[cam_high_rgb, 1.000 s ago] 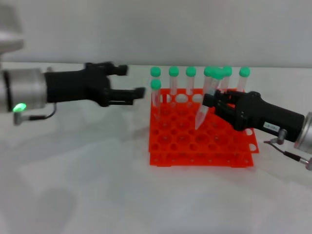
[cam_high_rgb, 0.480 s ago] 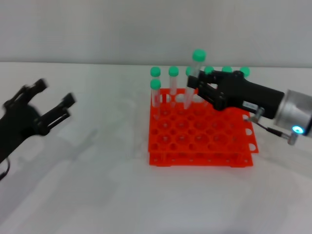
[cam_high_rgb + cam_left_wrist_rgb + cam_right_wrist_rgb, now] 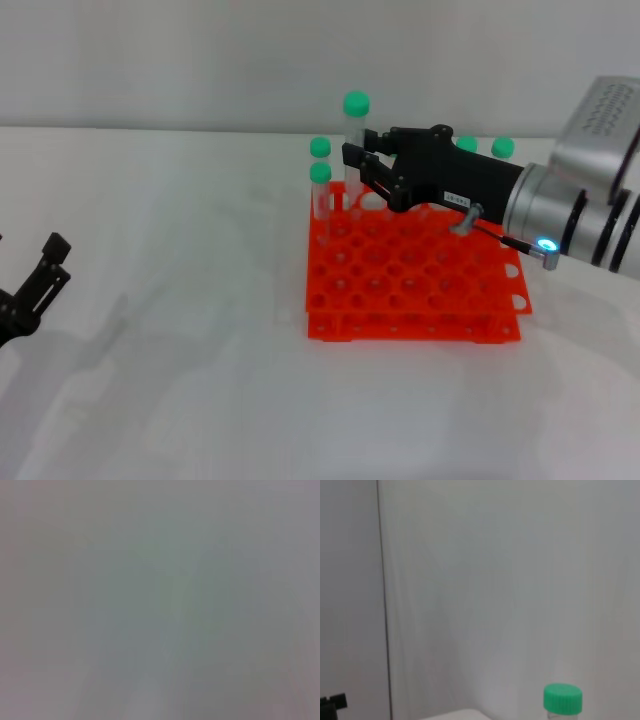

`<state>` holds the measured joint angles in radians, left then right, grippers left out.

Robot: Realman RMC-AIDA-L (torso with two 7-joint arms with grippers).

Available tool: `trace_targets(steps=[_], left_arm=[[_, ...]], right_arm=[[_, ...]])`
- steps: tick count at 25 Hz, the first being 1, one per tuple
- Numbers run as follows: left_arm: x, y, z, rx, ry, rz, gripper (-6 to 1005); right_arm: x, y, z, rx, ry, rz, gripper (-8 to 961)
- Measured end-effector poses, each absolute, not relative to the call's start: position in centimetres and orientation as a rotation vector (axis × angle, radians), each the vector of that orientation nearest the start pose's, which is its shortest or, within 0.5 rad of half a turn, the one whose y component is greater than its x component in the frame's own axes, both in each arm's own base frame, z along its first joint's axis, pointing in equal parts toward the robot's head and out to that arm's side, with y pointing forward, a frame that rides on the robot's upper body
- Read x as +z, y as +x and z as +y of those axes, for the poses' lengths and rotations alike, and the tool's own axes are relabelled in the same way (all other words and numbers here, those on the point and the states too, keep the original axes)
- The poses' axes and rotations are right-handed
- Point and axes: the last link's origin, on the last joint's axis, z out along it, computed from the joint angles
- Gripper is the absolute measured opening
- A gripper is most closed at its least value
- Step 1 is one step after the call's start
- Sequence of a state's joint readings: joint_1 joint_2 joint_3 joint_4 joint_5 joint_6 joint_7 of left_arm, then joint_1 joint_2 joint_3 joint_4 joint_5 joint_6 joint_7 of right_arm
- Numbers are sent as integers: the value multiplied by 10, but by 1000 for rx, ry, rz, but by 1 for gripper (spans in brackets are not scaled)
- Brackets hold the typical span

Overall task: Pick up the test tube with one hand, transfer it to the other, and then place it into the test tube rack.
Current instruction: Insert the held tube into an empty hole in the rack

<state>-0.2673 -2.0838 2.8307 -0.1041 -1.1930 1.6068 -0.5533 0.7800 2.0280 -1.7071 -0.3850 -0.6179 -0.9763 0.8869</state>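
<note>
My right gripper (image 3: 360,166), black with a white label on the blue-lit arm, is shut on the test tube (image 3: 354,130). It holds the tube upright over the back left part of the orange-red rack (image 3: 415,290). The tube's green cap (image 3: 355,103) stands higher than the other caps. Its lower end is hidden behind the rack's back row, so I cannot tell if it sits in a hole. The cap also shows in the right wrist view (image 3: 562,698). My left gripper (image 3: 40,282) is open and empty at the far left edge, well above the table.
Other green-capped tubes stand in the rack: two at the back left corner (image 3: 319,172) and two behind my right arm (image 3: 502,147). The rack rests on a white table (image 3: 200,380). The left wrist view shows only a blank grey surface.
My right gripper has carried the tube left along the rack's back row, now upright. My left arm has drawn back down and to the left, away from the rack.
</note>
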Motion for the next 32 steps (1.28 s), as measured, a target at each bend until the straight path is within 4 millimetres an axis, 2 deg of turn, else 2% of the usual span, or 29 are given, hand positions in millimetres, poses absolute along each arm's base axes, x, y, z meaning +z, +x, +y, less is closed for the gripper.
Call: trace_targets(steps=[14,32], left_arm=[[19,-364,242,-940,-1627,-600,892],[15,-359,254,-944,-1640,-616,892]], right_arm=[[-79,140,424,749,-2421,244,200],[-84,147,433,652,-2390,336,201]])
